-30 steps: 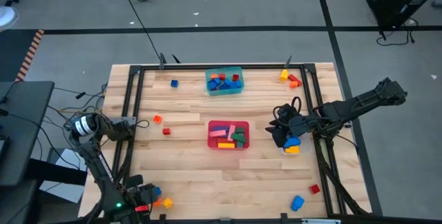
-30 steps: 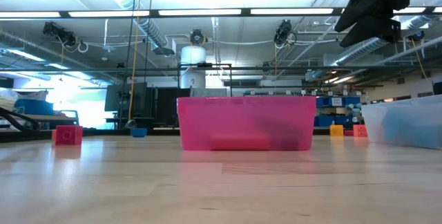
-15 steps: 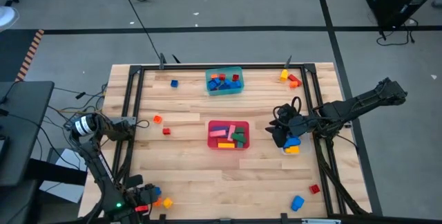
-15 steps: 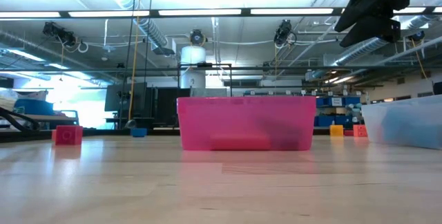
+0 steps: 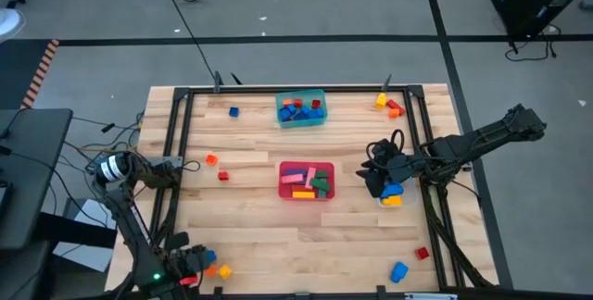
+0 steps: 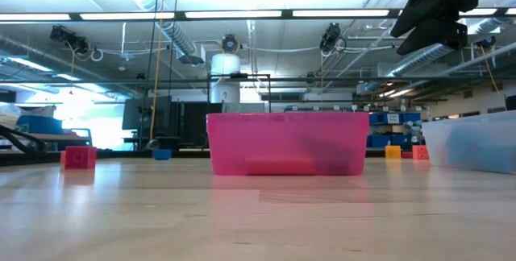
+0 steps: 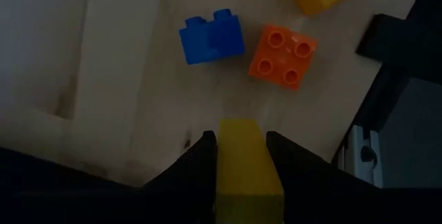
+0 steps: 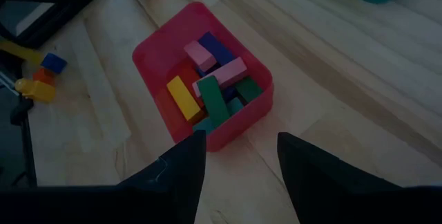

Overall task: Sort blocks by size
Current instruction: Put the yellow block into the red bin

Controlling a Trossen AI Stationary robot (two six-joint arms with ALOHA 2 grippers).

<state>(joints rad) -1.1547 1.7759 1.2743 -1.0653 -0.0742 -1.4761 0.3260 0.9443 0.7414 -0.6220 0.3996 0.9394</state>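
Note:
My left gripper point(image 5: 190, 261) points down at the table's near left corner, shut on a yellow block point(image 7: 243, 165). Beside it on the wood lie a blue block point(image 7: 211, 37), an orange block point(image 7: 283, 54) and another yellow block point(image 5: 223, 270). A red tub point(image 5: 306, 181) of longer blocks stands mid-table, and a teal tub point(image 5: 301, 108) of small blocks stands at the far edge. My right gripper point(image 8: 238, 141) hangs open above a clear tub point(image 6: 476, 140) on the right, tilted toward the red tub point(image 8: 204, 79). My left gripper pinches the yellow block by two opposite sides point(image 7: 222, 156) between its two fingers, coming from above and pointing down. The block's top face shows between the fingers. Whether it is off the table cannot be told.
Loose blocks lie about: blue point(image 5: 233, 112), orange point(image 5: 211, 159) and red point(image 5: 223, 176) on the left, yellow and orange point(image 5: 387, 104) at the far right, red point(image 5: 422, 254) and blue point(image 5: 399, 270) at the near right. A black frame point(image 5: 176, 152) borders the table.

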